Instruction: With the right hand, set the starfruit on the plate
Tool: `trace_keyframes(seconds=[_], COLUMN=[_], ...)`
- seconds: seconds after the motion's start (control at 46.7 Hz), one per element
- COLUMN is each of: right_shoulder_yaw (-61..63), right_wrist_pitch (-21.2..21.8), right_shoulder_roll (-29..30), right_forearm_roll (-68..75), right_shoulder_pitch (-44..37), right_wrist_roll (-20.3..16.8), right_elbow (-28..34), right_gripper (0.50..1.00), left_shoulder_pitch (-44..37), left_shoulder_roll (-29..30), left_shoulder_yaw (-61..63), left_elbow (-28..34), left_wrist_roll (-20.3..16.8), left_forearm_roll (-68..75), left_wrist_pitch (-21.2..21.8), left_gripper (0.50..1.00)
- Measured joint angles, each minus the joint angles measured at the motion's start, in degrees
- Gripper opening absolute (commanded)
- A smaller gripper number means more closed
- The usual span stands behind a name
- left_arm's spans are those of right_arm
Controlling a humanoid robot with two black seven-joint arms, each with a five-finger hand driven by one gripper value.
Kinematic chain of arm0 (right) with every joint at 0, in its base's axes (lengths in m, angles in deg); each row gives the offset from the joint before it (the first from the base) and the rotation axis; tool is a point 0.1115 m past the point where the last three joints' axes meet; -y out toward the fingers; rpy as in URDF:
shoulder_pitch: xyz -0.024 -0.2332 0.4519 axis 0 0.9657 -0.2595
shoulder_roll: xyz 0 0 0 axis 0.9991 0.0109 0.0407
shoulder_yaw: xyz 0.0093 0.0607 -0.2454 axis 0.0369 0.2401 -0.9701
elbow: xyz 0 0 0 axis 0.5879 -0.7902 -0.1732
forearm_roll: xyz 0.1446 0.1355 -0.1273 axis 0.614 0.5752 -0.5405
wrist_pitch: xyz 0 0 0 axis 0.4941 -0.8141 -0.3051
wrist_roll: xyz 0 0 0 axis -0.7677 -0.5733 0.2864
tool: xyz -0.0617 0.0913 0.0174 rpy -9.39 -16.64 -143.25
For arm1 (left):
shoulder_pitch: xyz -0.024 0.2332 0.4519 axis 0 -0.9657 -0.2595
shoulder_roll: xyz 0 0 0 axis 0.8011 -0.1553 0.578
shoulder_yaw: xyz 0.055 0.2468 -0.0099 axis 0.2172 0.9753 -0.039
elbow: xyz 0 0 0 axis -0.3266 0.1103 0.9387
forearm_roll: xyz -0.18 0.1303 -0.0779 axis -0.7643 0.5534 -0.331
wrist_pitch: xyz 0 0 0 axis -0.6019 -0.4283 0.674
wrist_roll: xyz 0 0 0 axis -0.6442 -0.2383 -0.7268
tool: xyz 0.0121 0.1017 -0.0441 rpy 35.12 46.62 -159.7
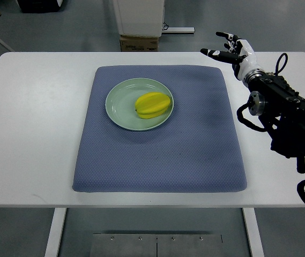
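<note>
Though on plate (121,115), starfruit (153,104) left-right.

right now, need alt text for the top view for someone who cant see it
A yellow starfruit lies on a pale green plate on a blue mat covering a white table. The robot's right hand hovers empty, fingers spread, over the table's far right corner.

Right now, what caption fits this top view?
Starfruit on green plate; right hand open beside the mat.

The yellow ridged starfruit (154,105) lies on the pale green round plate (121,105), right of its centre; the plate sits on the blue-grey textured mat (160,155), toward its far left.
</note>
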Motion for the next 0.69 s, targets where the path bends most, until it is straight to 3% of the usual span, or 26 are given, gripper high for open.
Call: trace_keyframes(seconds=[0.279, 0.471, 0.686], right_shoulder_yaw=[3.8, 4.3, 3.9], right_wrist_pitch=[0.3, 0.3, 0.1], right_shoulder_roll=[0.0, 0.0, 0.0], right_forearm_roll=[2.6, 4.1, 4.1], right_shoulder_pitch=[3.3, 3.8, 4.1], right_wrist_roll=[0.4, 3.8, 3.6], right_elbow=[0.3, 0.3, 0.3], right_gripper=[1.0, 1.0, 1.0], left_shoulder_pitch=[0.0, 0.0, 0.0], left_shoulder_roll=[0.0, 0.0, 0.0], left_shoulder_yaw=[0.0, 0.0, 0.0], left_elbow=[0.0, 0.0, 0.0], left_wrist_roll=[0.0, 0.0, 0.0], left_forearm_roll=[0.0, 0.0, 0.0], left_wrist_pitch=[0.0, 0.0, 0.0], left_gripper=[1.0, 1.0, 1.0])
